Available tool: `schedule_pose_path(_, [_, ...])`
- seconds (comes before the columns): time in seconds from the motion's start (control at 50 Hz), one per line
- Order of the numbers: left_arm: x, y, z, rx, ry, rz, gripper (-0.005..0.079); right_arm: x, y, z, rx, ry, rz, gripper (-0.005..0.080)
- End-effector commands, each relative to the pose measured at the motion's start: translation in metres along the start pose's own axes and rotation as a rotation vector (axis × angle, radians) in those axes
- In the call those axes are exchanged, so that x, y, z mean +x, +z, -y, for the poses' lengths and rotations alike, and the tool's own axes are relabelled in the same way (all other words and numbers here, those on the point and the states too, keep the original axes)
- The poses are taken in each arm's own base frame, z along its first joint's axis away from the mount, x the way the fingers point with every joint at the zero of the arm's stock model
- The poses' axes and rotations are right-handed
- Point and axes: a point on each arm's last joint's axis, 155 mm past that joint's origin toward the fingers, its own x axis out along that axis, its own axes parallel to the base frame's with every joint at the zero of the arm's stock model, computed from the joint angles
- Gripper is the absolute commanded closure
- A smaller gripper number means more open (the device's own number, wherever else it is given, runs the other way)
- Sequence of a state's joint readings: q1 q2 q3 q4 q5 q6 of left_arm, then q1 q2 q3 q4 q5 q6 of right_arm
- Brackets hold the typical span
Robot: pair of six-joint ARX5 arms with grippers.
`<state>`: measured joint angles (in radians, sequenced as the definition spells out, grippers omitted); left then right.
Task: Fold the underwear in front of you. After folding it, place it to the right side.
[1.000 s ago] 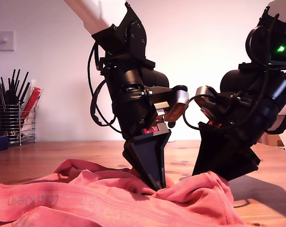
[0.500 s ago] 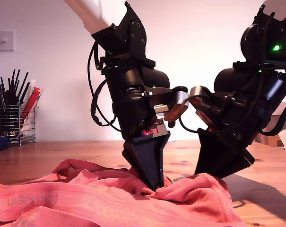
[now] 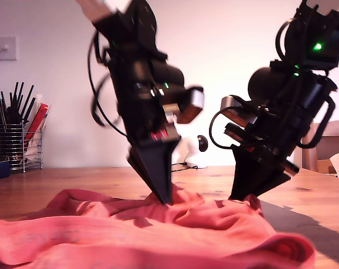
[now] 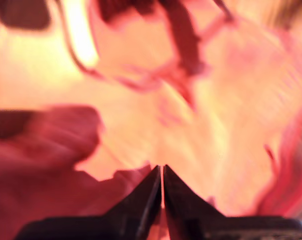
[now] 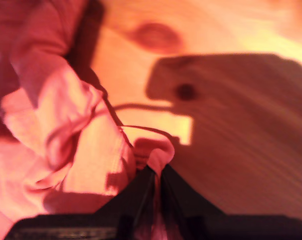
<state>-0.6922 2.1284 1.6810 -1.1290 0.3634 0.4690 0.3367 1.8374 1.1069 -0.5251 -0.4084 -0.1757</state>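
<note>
Lettering too blurred for reading. Coral-red underwear (image 3: 130,230) lying rumpled across near bench (image 3: 40,185); first end effector (image 4: 161,172) and second end effector (image 5: 158,172) each pinching shut on its cloth.

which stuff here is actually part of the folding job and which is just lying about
Part of the job:
the underwear, coral-red, bunched on the table
my first gripper, shut on its cloth
my second gripper, shut on an edge of it

Just lying about:
the wire holder with dark utensils, at the exterior view's left
the wall switch
</note>
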Motion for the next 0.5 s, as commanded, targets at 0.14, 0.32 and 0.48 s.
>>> schedule_pose_path(0.14, [-0.001,0.008,0.032,-0.024,-0.147,0.044,0.0765,-0.002,0.01,0.013,0.026,-0.085,0.021,0.0763])
schedule_pose_path(0.32, [0.004,0.006,0.047,0.032,-0.158,0.011,0.0626,-0.003,0.012,0.014,0.022,-0.085,0.029,0.0763])
schedule_pose_path(0.48, [0.009,-0.013,0.047,0.054,-0.093,-0.096,0.0602,-0.005,0.02,0.02,0.023,-0.092,0.065,0.0763])
